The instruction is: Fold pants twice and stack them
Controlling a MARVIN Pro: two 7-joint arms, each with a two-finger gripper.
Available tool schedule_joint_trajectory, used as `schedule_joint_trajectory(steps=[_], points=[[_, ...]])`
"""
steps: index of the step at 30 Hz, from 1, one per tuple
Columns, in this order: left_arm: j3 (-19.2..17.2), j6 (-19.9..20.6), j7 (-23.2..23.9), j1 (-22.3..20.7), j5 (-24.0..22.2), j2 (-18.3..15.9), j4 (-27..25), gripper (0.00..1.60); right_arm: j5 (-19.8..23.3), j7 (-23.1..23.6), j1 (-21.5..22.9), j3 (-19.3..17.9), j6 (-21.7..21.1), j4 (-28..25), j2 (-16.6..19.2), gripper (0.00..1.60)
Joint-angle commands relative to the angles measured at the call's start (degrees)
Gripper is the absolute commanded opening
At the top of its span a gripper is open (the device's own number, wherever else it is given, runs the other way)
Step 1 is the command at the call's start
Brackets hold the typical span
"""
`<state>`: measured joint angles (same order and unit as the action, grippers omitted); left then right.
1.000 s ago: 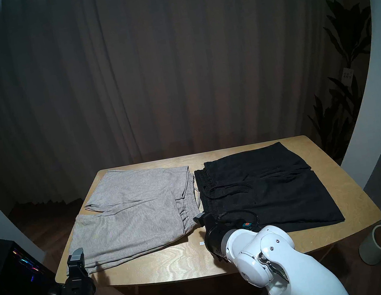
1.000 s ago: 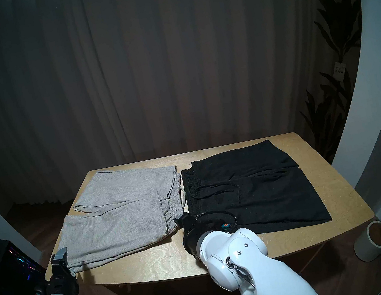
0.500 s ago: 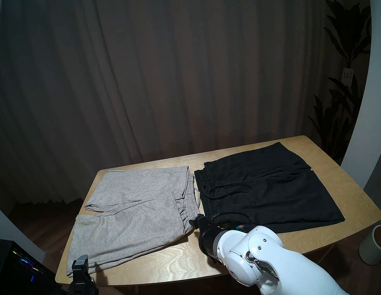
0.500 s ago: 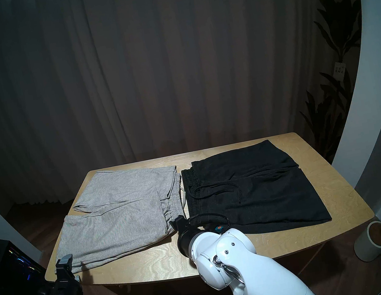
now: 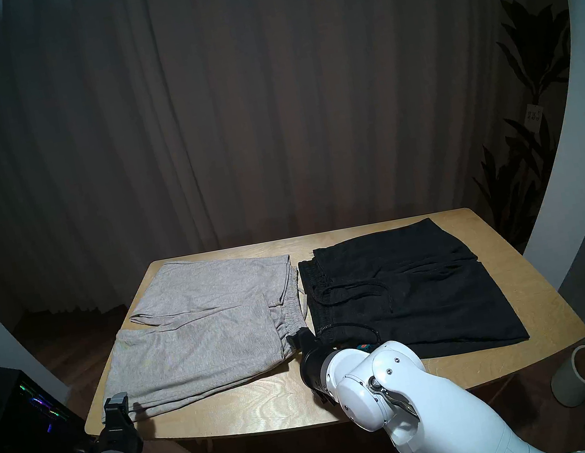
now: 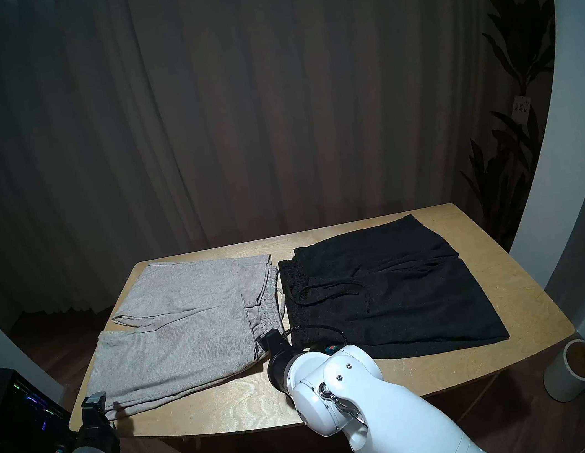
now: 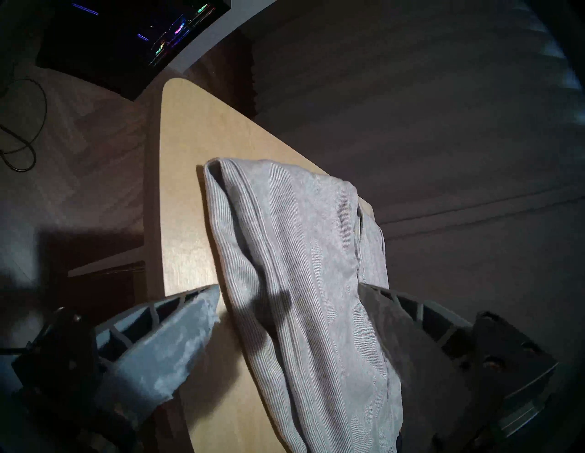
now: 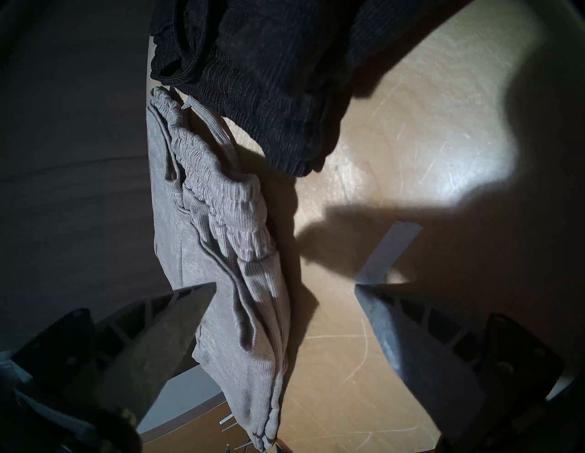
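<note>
our left gripper (image 7: 288, 316) and right gripper (image 8: 285, 303) both stand apart over the grey pants' (image 5: 201, 333) near edge on the table (image 5: 267, 399). we risk pinching one layer only, or snagging the neighbouring black pants (image 5: 403, 290).

No text, brand, number or sign can be read in any view. The only thing that carries print is a small pale tag (image 5: 535, 115) hanging on the tall plant (image 5: 530, 61) by the wall, far to the right of the right gripper (image 5: 300, 338) and well behind it (its dark marks are too small and blurred to make out). A dark screen (image 7: 133, 38), up and to the left beyond the left gripper (image 7: 288, 303), shows only coloured streaks, with no letters that can be read.
</note>
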<state>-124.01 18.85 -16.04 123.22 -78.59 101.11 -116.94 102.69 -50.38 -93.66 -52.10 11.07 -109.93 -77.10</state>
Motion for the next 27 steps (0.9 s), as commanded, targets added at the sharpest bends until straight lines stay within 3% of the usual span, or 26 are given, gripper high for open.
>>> schedule_joint_trajectory(steps=[1,15,27], points=[[-0.16,0.72,-2.11,-2.89,0.23,-2.58,3.60,1.60,1.53,-0.67,2.28,1.07,0.28,2.33,-1.78,1.60],[0.76,2.18,-3.34,-7.16,0.82,-5.92,9.21,1.60,2.76,-0.78,5.18,1.83,0.33,6.72,-3.29,1.60],[1.40,2.46,-2.98,-8.50,1.39,-6.66,11.47,1.60,3.28,-0.66,6.48,2.58,0.42,8.35,-3.64,1.60]])
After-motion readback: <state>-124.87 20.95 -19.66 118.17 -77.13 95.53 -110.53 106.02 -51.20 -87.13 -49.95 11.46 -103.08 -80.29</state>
